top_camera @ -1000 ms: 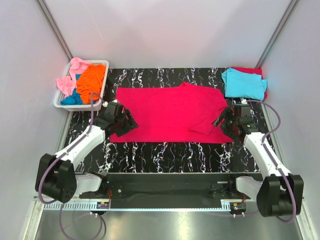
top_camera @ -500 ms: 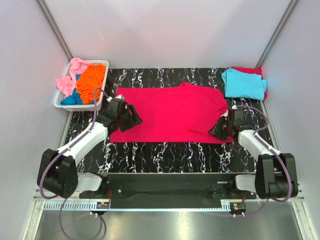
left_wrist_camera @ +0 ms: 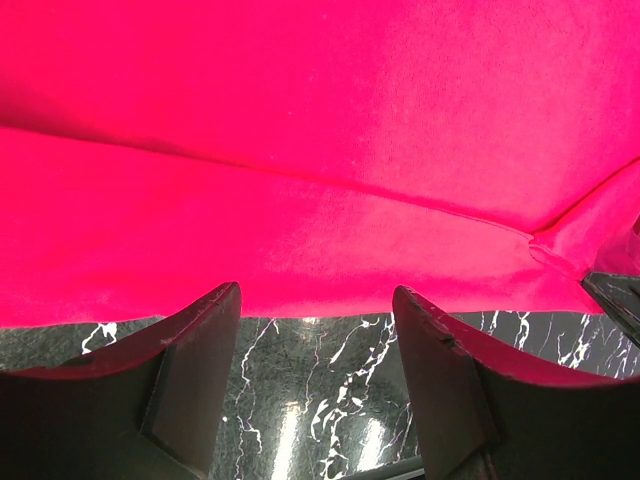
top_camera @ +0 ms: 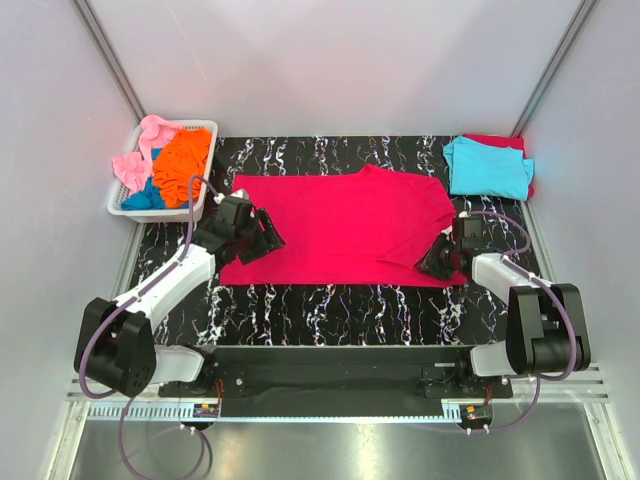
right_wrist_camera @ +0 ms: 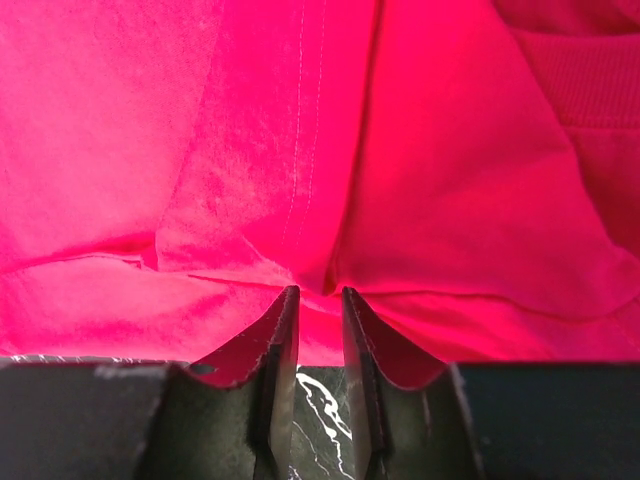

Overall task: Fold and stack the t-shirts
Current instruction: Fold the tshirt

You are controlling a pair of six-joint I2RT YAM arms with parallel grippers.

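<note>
The large crimson-red t-shirt (top_camera: 340, 225) lies spread flat on the black marbled table (top_camera: 330, 300). My left gripper (top_camera: 258, 240) is at the shirt's left edge. In the left wrist view it (left_wrist_camera: 316, 295) stands open, its fingertips (left_wrist_camera: 222, 305) at the cloth's hem and bare table between them. My right gripper (top_camera: 438, 258) is at the shirt's right edge by the folded-in sleeve. In the right wrist view its jaws (right_wrist_camera: 318, 295) stand narrow, pinching a puckered fold of the red cloth (right_wrist_camera: 300, 150).
A folded cyan t-shirt (top_camera: 488, 166) lies on a red one (top_camera: 495, 141) at the back right corner. The white slotted basket (top_camera: 125, 208) at the back left holds orange (top_camera: 183, 160), pink (top_camera: 150, 135) and blue (top_camera: 145, 195) shirts.
My right gripper has dropped to the shirt's right edge and its jaws have narrowed onto the cloth. The left gripper shifted slightly onto the left edge, still open.
</note>
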